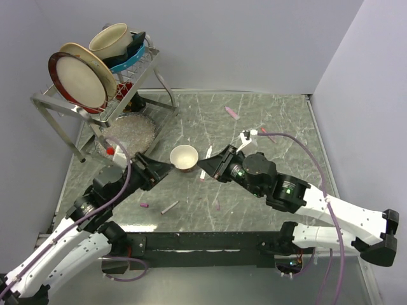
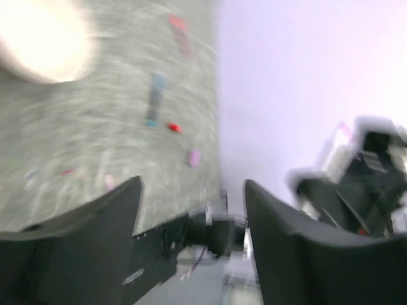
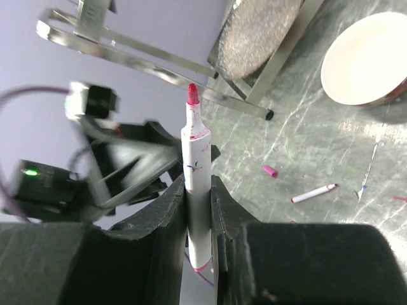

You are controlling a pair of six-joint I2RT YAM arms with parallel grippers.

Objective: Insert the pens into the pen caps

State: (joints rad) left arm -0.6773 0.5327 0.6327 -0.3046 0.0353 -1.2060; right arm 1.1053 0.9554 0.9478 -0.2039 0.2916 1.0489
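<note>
My right gripper [image 3: 198,190] is shut on a white pen [image 3: 195,159] whose uncapped pink-red tip points away from the wrist. In the top view this gripper [image 1: 206,166] sits just right of the small white bowl [image 1: 184,157]. My left gripper [image 1: 166,169] sits just left of the bowl, facing the right one; in its own blurred view it [image 2: 191,190] is open and empty. On the table lie a pink cap [image 3: 269,170] and a white pen [image 3: 313,193], both also in the top view: the cap [image 1: 145,205] and the pen [image 1: 170,207]. A blue pen [image 2: 154,98], a red cap [image 2: 173,128] and a lilac cap [image 2: 194,157] show blurred.
A metal dish rack [image 1: 76,105] with plates and a cup [image 1: 111,39] stands at the back left, over a glittery round dish [image 1: 130,132]. A pink pen [image 1: 231,113] and another pen [image 1: 267,135] lie at the back. Purple cables trail from both arms.
</note>
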